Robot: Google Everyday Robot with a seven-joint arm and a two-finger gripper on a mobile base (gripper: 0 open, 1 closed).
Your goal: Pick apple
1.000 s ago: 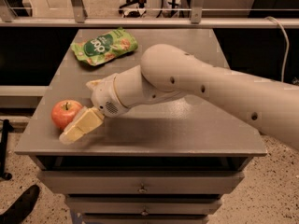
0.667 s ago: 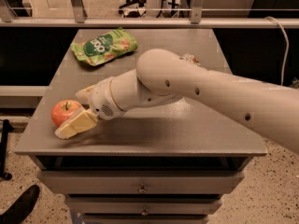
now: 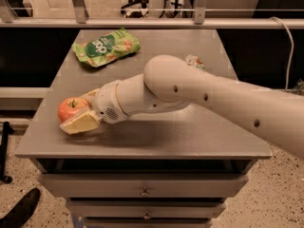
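Note:
The red-orange apple (image 3: 69,108) sits on the grey table (image 3: 156,137) near its front left corner. My gripper (image 3: 75,112) reaches in from the right and is around the apple. One cream finger (image 3: 78,122) lies against its near side. The other finger (image 3: 90,95) shows behind it on the far side. Both seem to touch the apple, which still rests on the tabletop. My arm hides the apple's right side.
A green snack bag (image 3: 106,46) lies at the table's back left. A small pale object (image 3: 194,61) peeks out behind my arm at the back right. The table's left and front edges are close to the apple. Drawers (image 3: 142,191) are below the front edge.
My gripper has closed in around the apple. The apple has shifted slightly right and back between the fingers.

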